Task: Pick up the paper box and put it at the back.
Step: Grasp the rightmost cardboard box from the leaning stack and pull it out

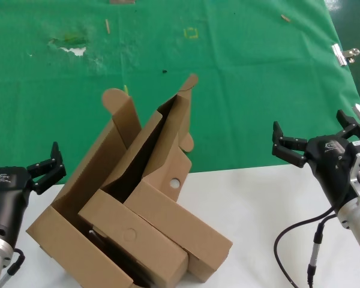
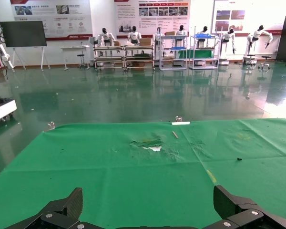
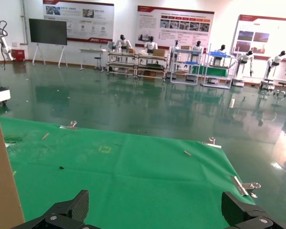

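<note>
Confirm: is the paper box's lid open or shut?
Open: the paper box has its tabbed lid raised, with the dark interior showing, standing inside the bigger carton.

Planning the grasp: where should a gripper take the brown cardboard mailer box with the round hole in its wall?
Probably the raised hinged lid of the brown cardboard mailer box: a thin upright panel the jaws can span. Come from the right with the open right gripper; the larger brown carton blocks the left side.
</note>
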{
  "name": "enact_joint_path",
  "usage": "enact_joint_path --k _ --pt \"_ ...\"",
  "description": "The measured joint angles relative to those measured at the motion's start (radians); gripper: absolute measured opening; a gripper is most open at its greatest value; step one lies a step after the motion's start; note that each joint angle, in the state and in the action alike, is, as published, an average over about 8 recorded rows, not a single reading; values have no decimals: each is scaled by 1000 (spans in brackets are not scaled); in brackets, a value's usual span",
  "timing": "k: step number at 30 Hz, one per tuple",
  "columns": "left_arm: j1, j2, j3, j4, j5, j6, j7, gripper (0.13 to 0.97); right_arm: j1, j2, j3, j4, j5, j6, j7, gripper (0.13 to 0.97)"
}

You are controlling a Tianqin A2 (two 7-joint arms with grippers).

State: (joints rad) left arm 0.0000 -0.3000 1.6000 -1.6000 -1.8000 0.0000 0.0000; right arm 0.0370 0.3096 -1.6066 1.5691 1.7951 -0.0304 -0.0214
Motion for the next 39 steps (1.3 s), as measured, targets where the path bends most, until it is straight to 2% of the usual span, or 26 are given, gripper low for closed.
enact_joint_path --k 19,25,35,39 --pt "0 0 0 0 0 0 0 966 0 0 0 0 0 0 0 966" --pt "0 0 0 0 0 0 0 966 11 36 13 -7 20 -31 16 966" --pt "0 0 0 0 0 0 0 947 33 111 189 -40 135 -262 -58 966" --pt "0 0 0 0 0 0 0 905 36 134 268 -64 186 -361 -116 966"
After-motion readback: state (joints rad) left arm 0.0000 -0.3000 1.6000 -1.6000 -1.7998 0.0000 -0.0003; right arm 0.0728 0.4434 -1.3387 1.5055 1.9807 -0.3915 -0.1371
